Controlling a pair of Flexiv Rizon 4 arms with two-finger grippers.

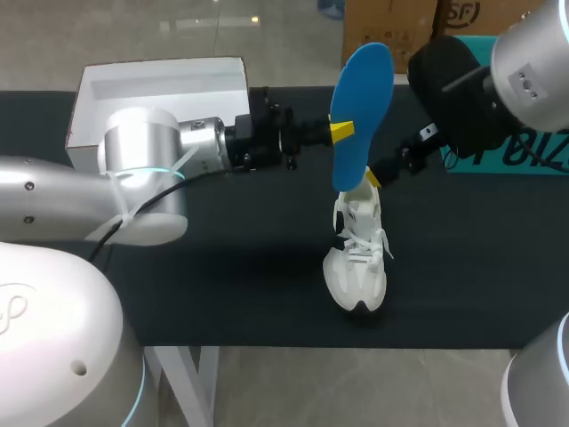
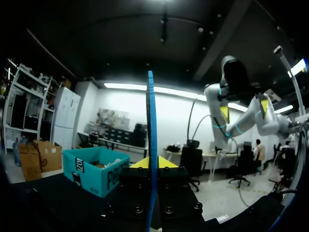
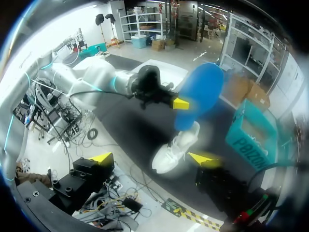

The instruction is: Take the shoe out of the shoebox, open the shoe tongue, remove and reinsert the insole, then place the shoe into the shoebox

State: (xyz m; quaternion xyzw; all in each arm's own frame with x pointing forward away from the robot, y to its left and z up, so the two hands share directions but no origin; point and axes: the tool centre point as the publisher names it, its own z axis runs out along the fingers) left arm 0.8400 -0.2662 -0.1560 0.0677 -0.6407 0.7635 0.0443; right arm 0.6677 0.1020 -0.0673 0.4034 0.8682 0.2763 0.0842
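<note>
Left gripper (image 2: 153, 163) pinches the upright blue insole (image 1: 363, 98) above the white laced shoe (image 1: 357, 258); right gripper (image 3: 152, 157) spread.

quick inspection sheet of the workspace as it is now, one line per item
surface: black table, shoe standing on it
job's things: white shoe out of the box; blue insole held in the air above it; white shoebox open at the far left
clutter: teal box at the far right
grippers: left gripper shut on the insole; right gripper open, near the shoe's heel
cables: cable tied along the left arm
surroundings: cardboard boxes, shelves and desks beyond the table
</note>
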